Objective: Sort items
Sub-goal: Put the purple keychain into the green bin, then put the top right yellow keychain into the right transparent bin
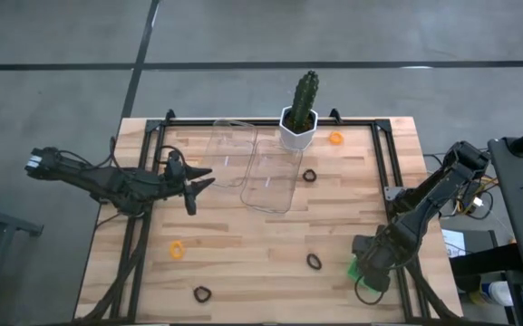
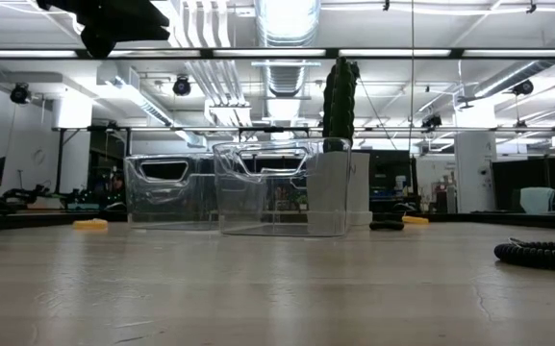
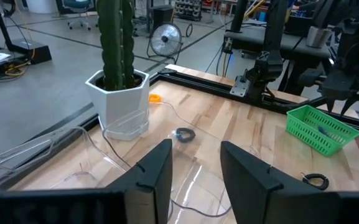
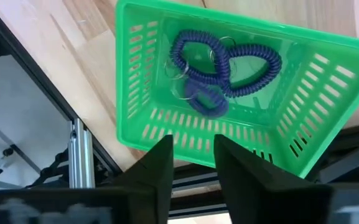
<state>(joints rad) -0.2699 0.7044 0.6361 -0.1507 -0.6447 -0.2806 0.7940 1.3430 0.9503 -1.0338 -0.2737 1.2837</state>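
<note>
Purple coiled loops point(image 4: 219, 68) lie in the green tray point(image 4: 148, 118). My right gripper point(image 4: 191, 152) hangs open just above that tray, at the table's near right point(image 1: 366, 268), and holds nothing. Loose loops lie flat on the wood: orange ones point(image 1: 335, 138) point(image 1: 177, 247) and black ones point(image 1: 309, 175) point(image 1: 314, 261) point(image 1: 202, 293). My left gripper point(image 1: 208, 177) is open and empty above the table's left half. It points toward the two clear trays point(image 1: 270, 167) and shows in the left wrist view point(image 3: 196, 168).
A cactus in a white pot point(image 1: 299, 122) stands at the far edge behind the clear trays point(image 2: 277, 187). A black metal frame point(image 1: 383, 163) runs along the table's sides. In the low view a black coiled loop point(image 2: 542, 253) lies near the camera on the right.
</note>
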